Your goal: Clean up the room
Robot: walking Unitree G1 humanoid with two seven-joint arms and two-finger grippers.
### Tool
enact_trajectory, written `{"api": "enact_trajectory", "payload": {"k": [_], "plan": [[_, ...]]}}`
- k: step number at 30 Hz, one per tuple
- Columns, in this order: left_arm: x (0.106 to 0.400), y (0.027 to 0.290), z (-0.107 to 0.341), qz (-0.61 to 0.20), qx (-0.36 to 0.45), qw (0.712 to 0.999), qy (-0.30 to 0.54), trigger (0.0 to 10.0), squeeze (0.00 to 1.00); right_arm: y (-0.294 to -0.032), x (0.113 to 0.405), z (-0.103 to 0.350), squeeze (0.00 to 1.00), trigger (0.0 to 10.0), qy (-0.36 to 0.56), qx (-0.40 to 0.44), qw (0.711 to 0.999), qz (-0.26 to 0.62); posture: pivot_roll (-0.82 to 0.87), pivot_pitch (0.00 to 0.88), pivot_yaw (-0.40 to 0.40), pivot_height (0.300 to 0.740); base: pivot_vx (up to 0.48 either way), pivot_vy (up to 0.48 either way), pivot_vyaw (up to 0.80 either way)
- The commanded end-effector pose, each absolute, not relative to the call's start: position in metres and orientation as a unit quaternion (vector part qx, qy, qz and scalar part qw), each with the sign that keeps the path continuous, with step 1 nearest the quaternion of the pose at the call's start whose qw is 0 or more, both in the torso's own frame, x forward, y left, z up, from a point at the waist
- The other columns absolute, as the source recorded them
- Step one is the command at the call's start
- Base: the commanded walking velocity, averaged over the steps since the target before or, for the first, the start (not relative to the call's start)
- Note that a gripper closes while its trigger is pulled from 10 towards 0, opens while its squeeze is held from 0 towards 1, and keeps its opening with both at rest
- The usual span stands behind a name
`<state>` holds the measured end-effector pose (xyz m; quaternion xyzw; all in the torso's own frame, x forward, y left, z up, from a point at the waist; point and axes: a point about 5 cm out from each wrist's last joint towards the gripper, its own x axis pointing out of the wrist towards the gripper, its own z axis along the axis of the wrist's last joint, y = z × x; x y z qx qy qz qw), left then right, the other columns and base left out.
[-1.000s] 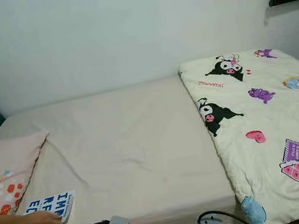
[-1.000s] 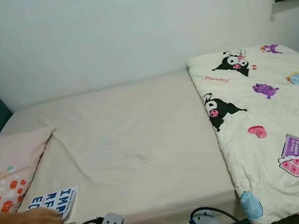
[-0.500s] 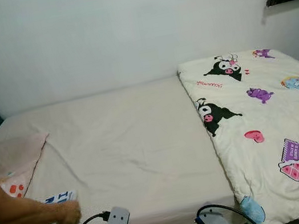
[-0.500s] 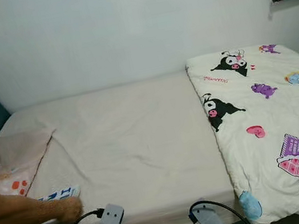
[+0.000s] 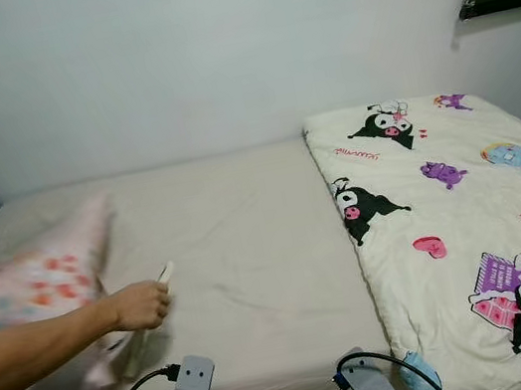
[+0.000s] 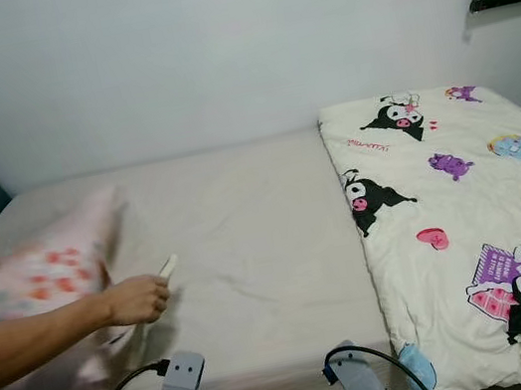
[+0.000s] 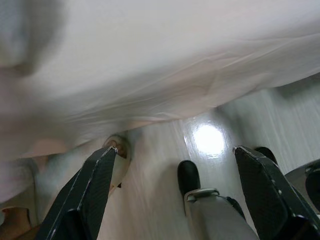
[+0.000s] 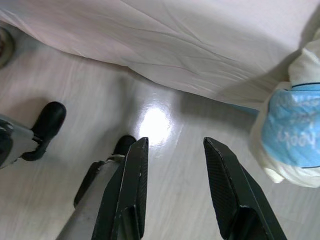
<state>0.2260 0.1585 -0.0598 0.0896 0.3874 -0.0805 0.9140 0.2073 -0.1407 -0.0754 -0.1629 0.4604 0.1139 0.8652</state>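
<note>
Person's hand (image 5: 140,304) is reaching across the bed (image 5: 236,229), lifting the pillow (image 5: 44,284). Both grippers, left gripper (image 7: 175,195) and right gripper (image 8: 175,185), are hanging spread apart, empty, over the floor. Reaching now is risking collision.

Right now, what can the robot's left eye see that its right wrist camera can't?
The left eye view looks over the bed top: a person's hand reaching across, a pink pillow, and the cartoon quilt spread on the right side. The right wrist view looks down low: the open right gripper above the shiny floor beside the bed. Both share the cream sheet and the blue corner of the quilt at the bed's edge.
</note>
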Motion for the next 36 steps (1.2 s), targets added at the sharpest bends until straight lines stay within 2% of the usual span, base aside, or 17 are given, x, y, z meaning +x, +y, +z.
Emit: {"api": "enact_trajectory", "payload": {"k": [1, 6, 15, 20, 36], "plan": [[0.224, 0.169, -0.061, -0.067, 0.101, 0.910, 0.397, 10.0, 0.00, -0.136, 0.206, -0.076, 0.00, 10.0, 0.461, -0.153, 0.866, 0.117, 0.05, 0.000, -0.001, 0.740, 0.000, 0.000, 0.00], [0.226, 0.171, -0.060, -0.059, 0.094, 0.912, 0.394, 10.0, 0.00, -0.141, 0.207, -0.075, 0.00, 10.0, 0.457, -0.128, 0.874, 0.103, 0.04, 0.000, 0.013, 0.740, 0.000, 0.000, 0.00], [0.227, 0.163, -0.061, -0.076, 0.114, 0.907, 0.397, 10.0, 0.00, -0.151, 0.209, -0.075, 0.00, 10.0, 0.458, -0.134, 0.874, 0.091, 0.02, 0.000, 0.038, 0.740, 0.000, 0.000, 0.00], [0.229, 0.162, -0.059, -0.074, 0.117, 0.910, 0.391, 10.0, 0.00, -0.145, 0.207, -0.076, 0.00, 10.0, 0.457, -0.152, 0.870, 0.112, 0.03, 0.000, -0.004, 0.740, 0.000, 0.000, 0.00], [0.208, 0.167, -0.070, -0.084, 0.137, 0.902, 0.401, 10.0, 0.00, -0.138, 0.200, -0.079, 0.00, 10.0, 0.453, -0.166, 0.864, 0.140, 0.07, 0.000, -0.028, 0.740, 0.000, 0.000, 0.00]]}}
